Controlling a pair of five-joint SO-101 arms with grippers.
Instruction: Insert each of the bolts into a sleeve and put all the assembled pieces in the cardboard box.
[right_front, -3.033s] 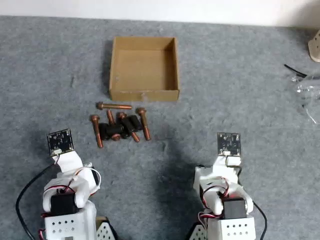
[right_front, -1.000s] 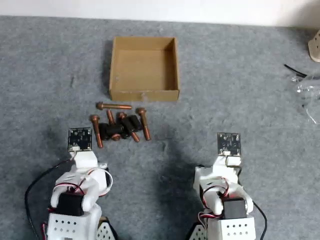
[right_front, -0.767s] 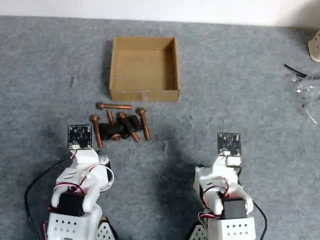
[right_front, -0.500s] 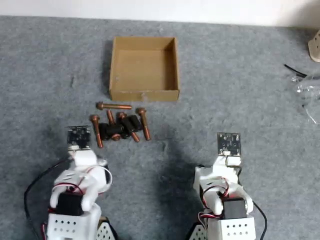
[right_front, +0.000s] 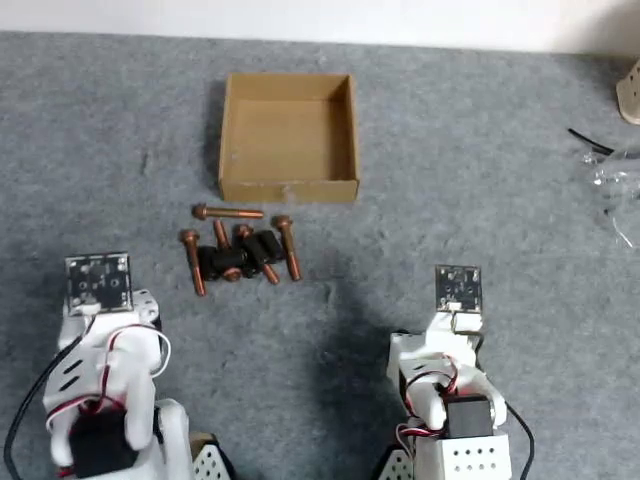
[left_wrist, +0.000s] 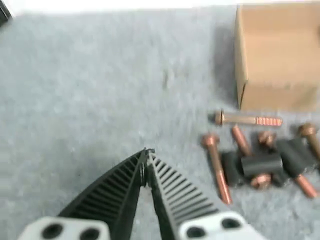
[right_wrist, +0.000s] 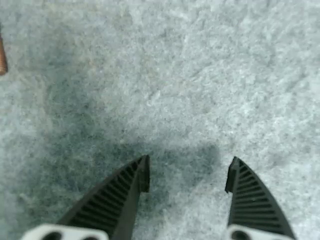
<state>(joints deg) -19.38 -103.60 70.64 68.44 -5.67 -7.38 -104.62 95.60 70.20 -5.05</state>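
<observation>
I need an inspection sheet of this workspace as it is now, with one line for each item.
Surface: grey felt-like mat, even.
Job's things: cardboard box empty; copper bolts and black sleeves heaped in front of it.
Clutter: clear plastic with a black wire at the mat's far right edge.
Grippers: left gripper shut, empty, over bare mat; right gripper open, empty.
Cables: black cable from the left hand's camera board down the arm's left side; red and white wires loose on the arms.
Surroundings: white wall strip behind the mat.
</observation>
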